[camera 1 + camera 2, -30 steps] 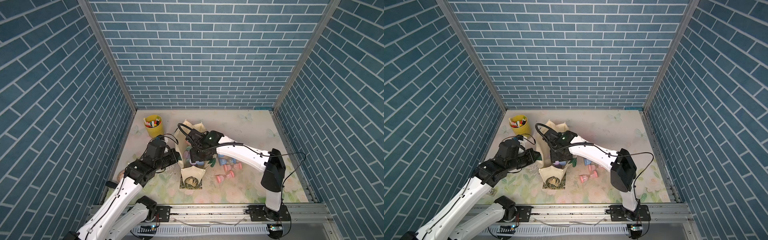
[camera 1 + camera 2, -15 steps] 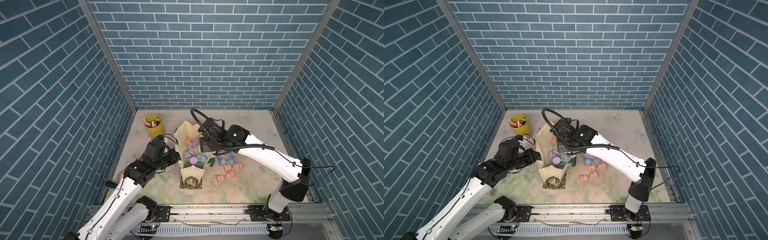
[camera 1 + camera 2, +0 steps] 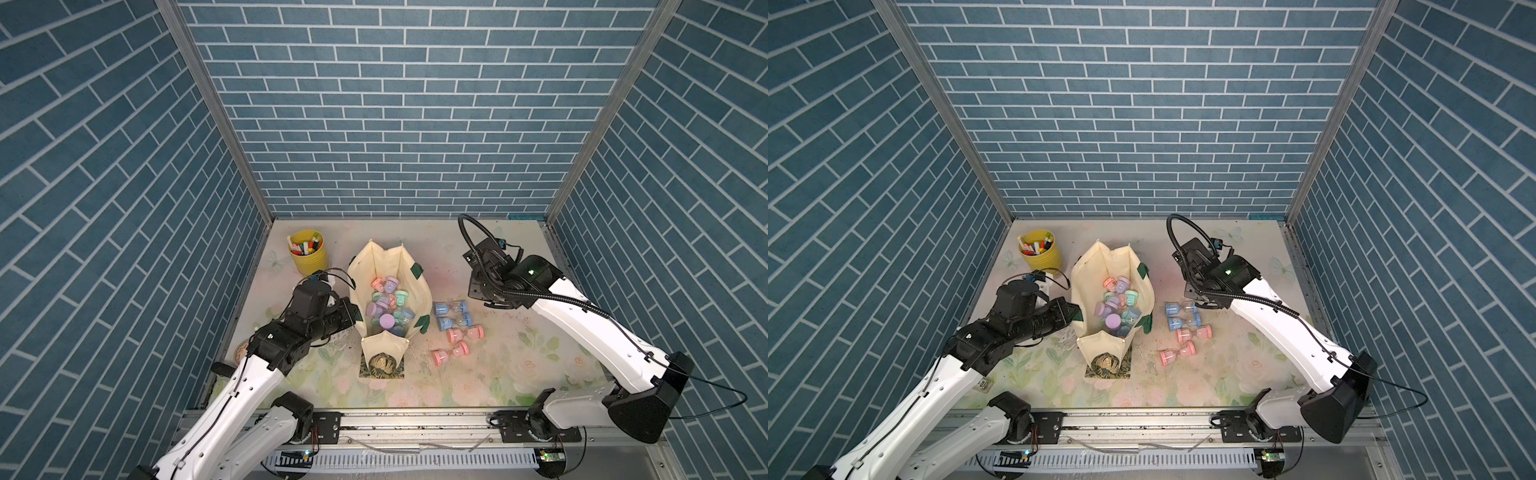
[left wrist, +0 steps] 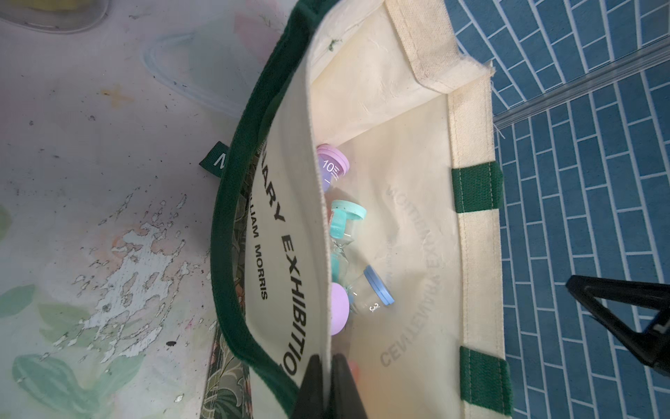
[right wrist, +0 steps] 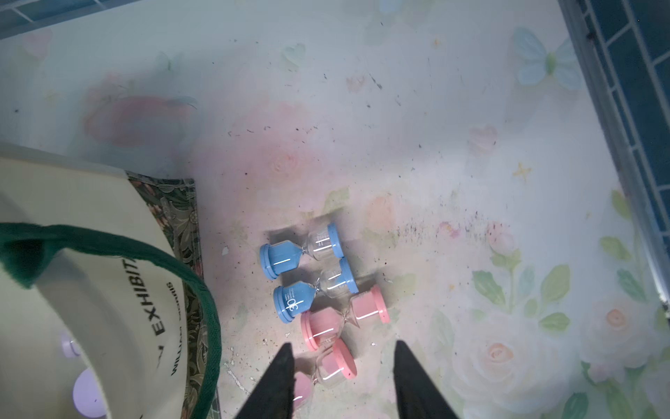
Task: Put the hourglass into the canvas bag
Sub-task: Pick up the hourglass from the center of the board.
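Note:
The cream canvas bag [image 3: 419, 291] [image 3: 1086, 282] lies with its mouth open, and several hourglasses [image 3: 386, 305] sit inside it. My left gripper [image 4: 326, 357] [image 3: 353, 313] is shut on the bag's left wall [image 4: 290, 203], holding it up. On the mat right of the bag lie two blue hourglasses [image 5: 301, 250] [image 5: 315, 290] and two pink ones [image 5: 342, 319] [image 5: 326, 370], seen in both top views [image 3: 451, 308] [image 3: 1194, 333]. My right gripper [image 5: 342, 344] hangs open near the blue hourglasses, holding nothing.
A yellow pen cup [image 3: 308, 253] [image 3: 1040, 251] stands at the back left. The bag's green-gold patterned end panel [image 3: 381, 365] faces the front rail. A worn white patch shows on the mat beside the bag. Blue brick walls close in three sides.
My right arm has drawn back from over the bag's mouth to the right and now hangs near the loose hourglasses. The left arm and the bag have not moved.

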`<state>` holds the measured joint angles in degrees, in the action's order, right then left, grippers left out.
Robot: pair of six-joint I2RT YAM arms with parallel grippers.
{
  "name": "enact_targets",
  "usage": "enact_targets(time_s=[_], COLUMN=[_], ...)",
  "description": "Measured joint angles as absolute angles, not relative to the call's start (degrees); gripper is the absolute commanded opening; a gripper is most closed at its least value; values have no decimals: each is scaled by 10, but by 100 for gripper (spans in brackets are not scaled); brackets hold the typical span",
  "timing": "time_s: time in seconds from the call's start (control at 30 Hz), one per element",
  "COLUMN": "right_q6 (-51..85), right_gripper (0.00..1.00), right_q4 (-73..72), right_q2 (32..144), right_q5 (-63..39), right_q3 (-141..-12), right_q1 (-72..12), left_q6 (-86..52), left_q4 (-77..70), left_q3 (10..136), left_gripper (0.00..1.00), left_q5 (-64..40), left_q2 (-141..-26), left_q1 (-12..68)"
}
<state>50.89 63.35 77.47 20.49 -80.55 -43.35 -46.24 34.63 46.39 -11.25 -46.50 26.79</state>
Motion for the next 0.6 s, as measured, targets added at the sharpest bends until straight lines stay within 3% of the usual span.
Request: enact_targets(time_s=[0.17,0.6], right_q6=[517,527], right_gripper=[35,42], right_q4=[617,565], right_q2=[785,825], right_q5=[162,100], right_q3=[-746,-666], right_q1=[-419,-418], left_q6=[-463,-463], left_q4=[346,344], left_q3=[464,462], left_gripper=[0,0], left_q5=[-113,-114], left_q2=[-465,-465], left_q1=[268,268])
